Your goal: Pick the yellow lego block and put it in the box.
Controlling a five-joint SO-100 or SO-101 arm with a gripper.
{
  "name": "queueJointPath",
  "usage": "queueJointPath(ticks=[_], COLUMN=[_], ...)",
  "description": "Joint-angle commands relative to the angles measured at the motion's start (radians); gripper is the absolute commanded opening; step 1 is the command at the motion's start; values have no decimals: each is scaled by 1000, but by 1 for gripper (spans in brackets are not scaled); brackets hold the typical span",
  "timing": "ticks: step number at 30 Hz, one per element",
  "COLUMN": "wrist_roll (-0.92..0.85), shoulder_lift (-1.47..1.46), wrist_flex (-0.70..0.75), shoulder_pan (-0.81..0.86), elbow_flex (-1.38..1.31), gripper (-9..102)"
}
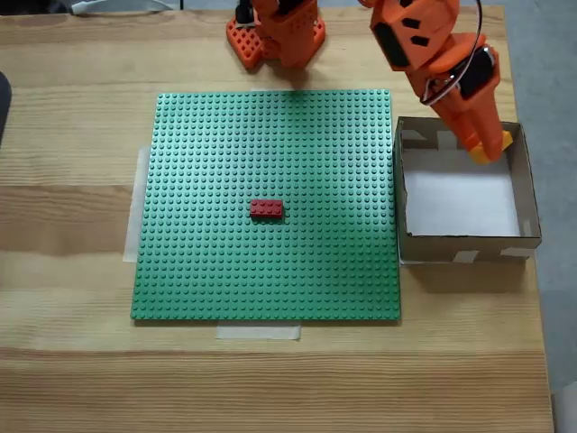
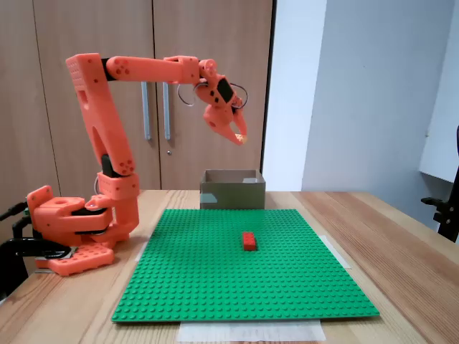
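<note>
Gripper (image 1: 491,149) grips yellow lego block (image 1: 505,141) — above box (image 1: 469,244).

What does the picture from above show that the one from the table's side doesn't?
From above: the box's white floor, the tape strips on its walls, and the claw over its far corner with the yellow block.

From the side: the whole arm, the cabinet doors behind it, and the claw held high above the box.

Both: the green plate with the red brick on it.
</note>
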Motion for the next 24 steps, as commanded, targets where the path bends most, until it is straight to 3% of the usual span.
queueJointPath(ticks=[1, 15, 24], wrist_roll=[-5, 25, 25], shoulder_lift=[-29, -414, -557], wrist_flex=[-17, 236, 295], shoulder_pan=[-37, -48, -15], elbow_flex=[-12, -377, -454], gripper=[-1, -1, -1])
